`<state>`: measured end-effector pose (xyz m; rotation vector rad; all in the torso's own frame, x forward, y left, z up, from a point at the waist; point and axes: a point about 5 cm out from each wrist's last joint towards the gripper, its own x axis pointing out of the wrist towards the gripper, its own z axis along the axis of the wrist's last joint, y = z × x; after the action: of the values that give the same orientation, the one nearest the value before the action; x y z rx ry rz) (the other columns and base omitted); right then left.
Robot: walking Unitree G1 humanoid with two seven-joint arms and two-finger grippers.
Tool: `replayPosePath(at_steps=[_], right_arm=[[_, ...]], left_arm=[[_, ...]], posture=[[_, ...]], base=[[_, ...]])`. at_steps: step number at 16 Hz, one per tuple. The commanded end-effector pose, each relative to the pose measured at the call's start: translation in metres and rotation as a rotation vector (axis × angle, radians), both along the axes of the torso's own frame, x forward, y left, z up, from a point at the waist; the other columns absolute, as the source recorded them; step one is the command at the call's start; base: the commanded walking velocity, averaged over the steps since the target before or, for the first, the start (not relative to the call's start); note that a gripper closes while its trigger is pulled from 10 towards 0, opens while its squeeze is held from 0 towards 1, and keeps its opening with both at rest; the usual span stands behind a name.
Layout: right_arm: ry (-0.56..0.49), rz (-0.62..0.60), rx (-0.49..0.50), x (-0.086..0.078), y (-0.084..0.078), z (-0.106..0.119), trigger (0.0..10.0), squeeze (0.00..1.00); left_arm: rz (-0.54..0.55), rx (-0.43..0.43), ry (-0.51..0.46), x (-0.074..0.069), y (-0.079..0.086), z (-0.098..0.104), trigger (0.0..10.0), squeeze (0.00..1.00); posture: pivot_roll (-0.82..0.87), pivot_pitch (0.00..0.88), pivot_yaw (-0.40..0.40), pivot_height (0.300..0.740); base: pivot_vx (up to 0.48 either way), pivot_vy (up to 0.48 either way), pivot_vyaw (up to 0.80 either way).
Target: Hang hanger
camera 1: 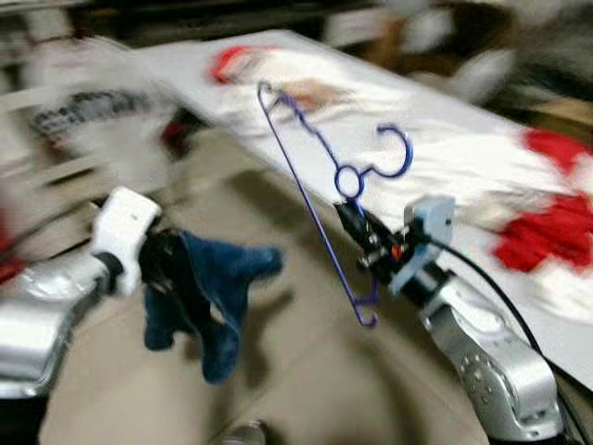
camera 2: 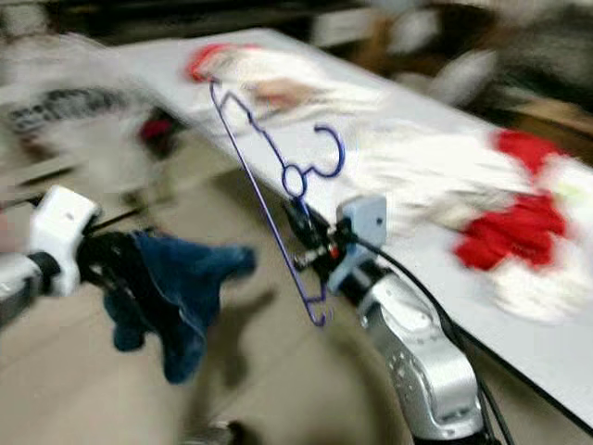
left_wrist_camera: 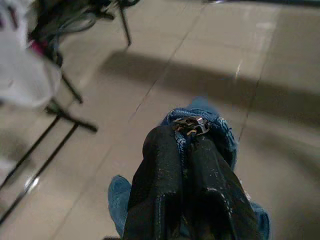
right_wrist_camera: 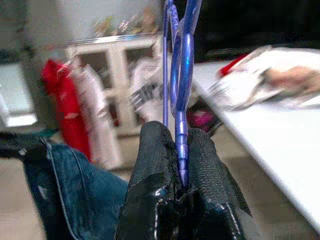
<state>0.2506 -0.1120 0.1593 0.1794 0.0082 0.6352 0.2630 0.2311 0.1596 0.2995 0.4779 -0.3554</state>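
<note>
Silver arms fill the bottom corners of the head views, both cut off by the frame edge. Left claw [camera 1: 159, 269] is clamped on a small dark-blue denim garment [camera 1: 208, 301] that dangles over the tiled floor [camera 1: 306, 371]; in the left wrist view the black fingers [left_wrist_camera: 165, 170] pinch its metal zipper. Garment shape is hard to read through motion blur. Right claw [camera 1: 357, 232] is pressed together on the blue wire hanger [camera 1: 320, 185], gripping just below the loop under the hook; the right wrist view shows the wire squeezed between the fingers [right_wrist_camera: 155, 165]. Hanger is held up in the air, tilted, hook toward the counter, one shoulder pointing up and away, the other end down near the wrist. Behind it runs a white counter [camera 1: 519, 306] carrying white and red clothes [camera 1: 547, 232], all smeared. Beyond, to the robot's left, a blurred white cabinet [right_wrist_camera: 117, 85] and hanging red and white garments [right_wrist_camera: 65, 105]; the far background is too blurred to make out.
</note>
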Motion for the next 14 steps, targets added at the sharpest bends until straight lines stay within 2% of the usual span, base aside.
replayPosePath(at_steps=[1, 2, 3, 4, 5, 7, 9, 10, 12, 14], right_arm=[[0.028, 0.012, -0.005, 0.000, 0.000, -0.004, 10.0, 0.00], [0.060, 0.022, -0.019, -0.002, 0.000, -0.010, 10.0, 0.00], [0.157, -0.031, -0.087, 0.000, -0.004, -0.031, 10.0, 0.00], [0.174, -0.062, -0.126, 0.002, -0.006, -0.036, 10.0, 0.00], [0.199, -0.114, -0.153, 0.004, -0.011, -0.043, 10.0, 0.00], [0.159, -0.276, -0.270, 0.007, -0.021, -0.053, 10.0, 0.00], [0.212, -0.369, -0.222, 0.007, -0.028, -0.060, 10.0, 0.00], [0.225, -0.355, -0.190, 0.002, -0.028, -0.063, 10.0, 0.00], [0.278, -0.383, -0.098, -0.002, -0.031, -0.066, 10.0, 0.00], [0.291, -0.414, -0.106, -0.003, -0.034, -0.069, 10.0, 0.00]], left_arm=[[-0.034, -0.006, -0.051, 0.003, -0.008, 0.008, 0.0, 0.00], [-0.065, -0.021, -0.052, 0.002, -0.015, 0.004, 0.0, 0.00], [-0.123, -0.087, -0.099, 0.001, -0.036, -0.011, 0.0, 0.00], [-0.129, -0.082, -0.137, 0.002, -0.041, -0.015, 6.1, 0.00], [-0.126, -0.098, -0.146, 0.004, -0.049, -0.025, 10.0, 0.00], [-0.121, -0.100, -0.161, 0.009, -0.059, -0.032, 10.0, 0.00], [-0.088, -0.117, -0.172, 0.013, -0.058, -0.034, 10.0, 0.00], [-0.046, -0.103, -0.155, 0.017, -0.053, -0.040, 10.0, 0.00], [-0.038, -0.077, -0.160, 0.019, -0.050, -0.042, 10.0, 0.00], [-0.047, -0.082, -0.170, 0.021, -0.052, -0.042, 10.0, 0.00]], posture=[[0.02, 0.000, -0.021, 0.740], [0.01, 0.000, -0.018, 0.740], [0.01, 0.000, -0.014, 0.740], [0.00, 0.000, -0.011, 0.740], [-0.01, 0.000, -0.005, 0.740], [-0.02, 0.000, 0.008, 0.740], [-0.03, 0.000, 0.026, 0.740], [-0.03, 0.008, 0.037, 0.740], [-0.04, 0.014, 0.041, 0.740], [-0.05, 0.017, 0.045, 0.740]], base=[[0.000, 0.000, 0.80], [0.000, 0.000, 0.80], [0.000, 0.000, 0.00], [0.000, 0.000, 0.00], [0.000, 0.000, 0.00], [0.000, 0.000, 0.00], [0.000, 0.000, 0.00], [0.000, 0.000, 0.00], [0.000, 0.142, 0.00], [0.000, 0.315, 0.00]])
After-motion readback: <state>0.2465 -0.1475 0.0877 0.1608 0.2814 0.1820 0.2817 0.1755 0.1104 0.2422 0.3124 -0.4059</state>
